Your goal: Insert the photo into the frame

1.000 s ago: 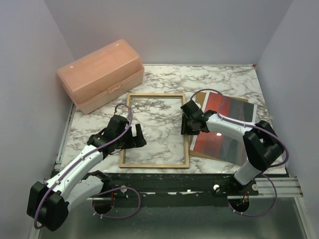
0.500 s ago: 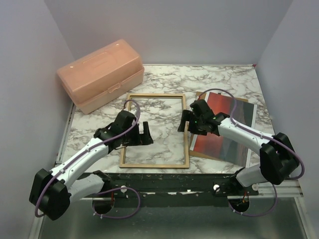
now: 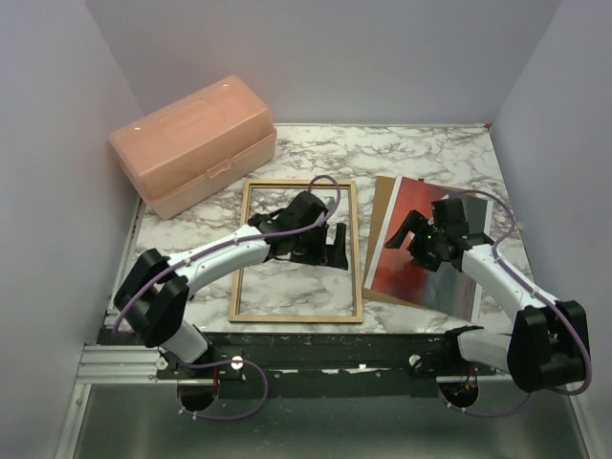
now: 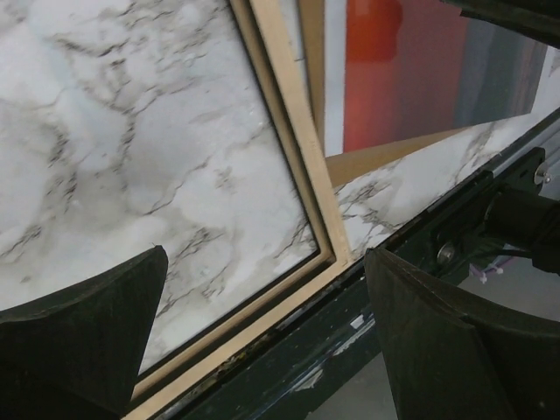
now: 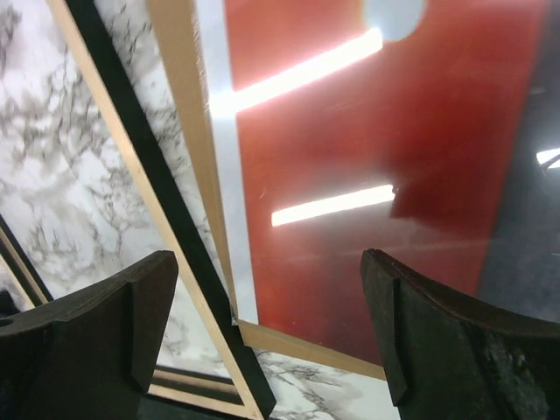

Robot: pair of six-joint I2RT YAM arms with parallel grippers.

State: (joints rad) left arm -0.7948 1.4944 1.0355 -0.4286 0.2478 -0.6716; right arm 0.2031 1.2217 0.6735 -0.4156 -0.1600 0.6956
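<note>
The frame (image 3: 239, 251) lies flat in the middle of the table, tan wood side up. Right of it the red sunset photo (image 3: 426, 273) lies face up on a brown backing board (image 3: 383, 203). My left gripper (image 3: 338, 247) hangs open over the frame's right side, holding nothing. In the left wrist view the frame's near right corner (image 4: 325, 252) shows between the fingers (image 4: 83, 337), with the photo (image 4: 411, 70) beyond. My right gripper (image 3: 409, 239) is open above the photo's left part. Its wrist view shows the glossy photo (image 5: 376, 149), the board's edge (image 5: 179, 114) and the frame's rail (image 5: 144, 188).
A pink plastic box (image 3: 196, 143) with a closed lid stands at the back left, near the frame's far left corner. Grey walls close in the table on three sides. The table's near edge and a black mounting rail (image 4: 289, 350) run just below the frame.
My left gripper has swept right across the frame to its right side. My right gripper has opened and pulled back from the frame's right rail to above the photo.
</note>
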